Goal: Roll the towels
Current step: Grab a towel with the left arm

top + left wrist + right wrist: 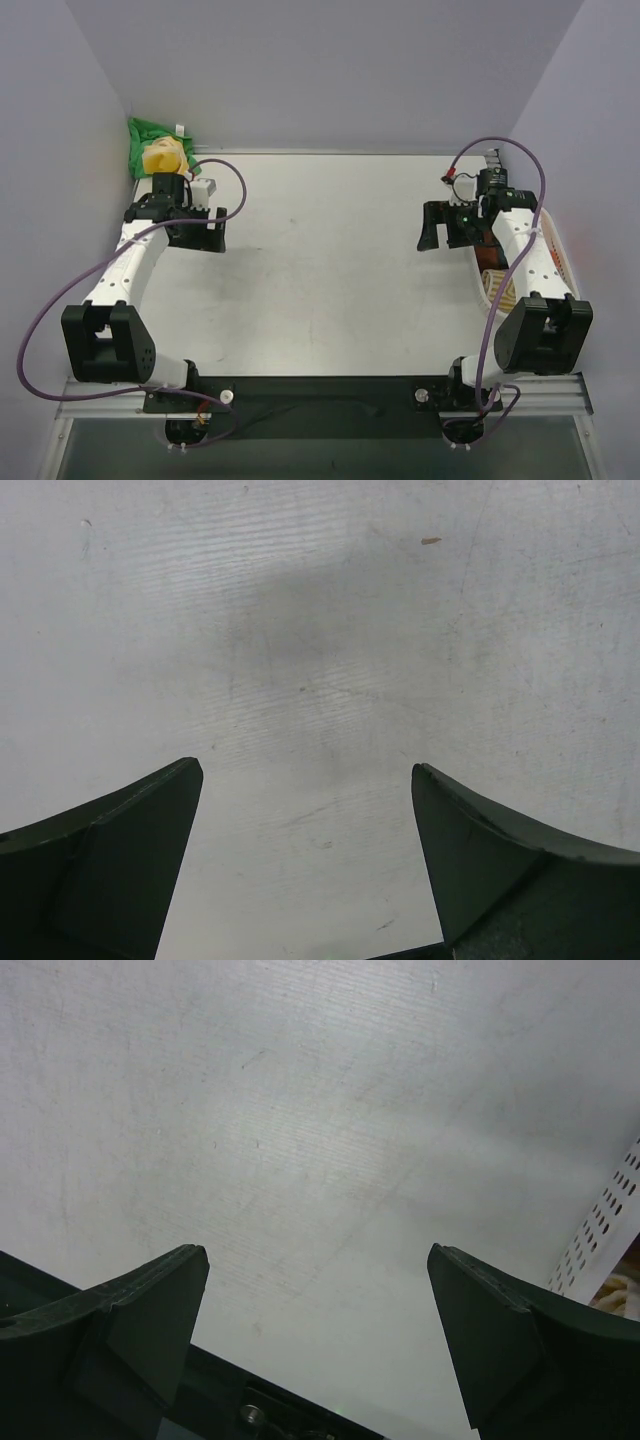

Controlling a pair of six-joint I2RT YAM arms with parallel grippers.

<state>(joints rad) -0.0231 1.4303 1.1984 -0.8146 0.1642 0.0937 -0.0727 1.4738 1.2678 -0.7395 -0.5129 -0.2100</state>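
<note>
The green towel point(145, 135) and yellow towel point(163, 157) lie bunched together, unrolled, at the far left corner of the table point(320, 260). The task is judged at its start: the next move calls for drawing one towel onto open surface. The left gripper point(205, 235), near them, and the right gripper point(445, 238), beside the basket point(560, 250), are both spread wide and empty.

The white-shelled left arm point(125, 262), at seven o'clock in the overhead view, and the white-shelled right arm point(525, 250), at four o'clock, each carry boxy black joint housings and a thin purple cable point(495, 139) running from base to wrist. The right arm's shell shows rows of small dark holes, and a small red connector point(458, 178) sits by its cable at one o'clock. The black left gripper point(216, 230) and black right gripper point(437, 238) end in matte dark wedge-shaped fingers point(120, 850) with flat inner faces.
</note>
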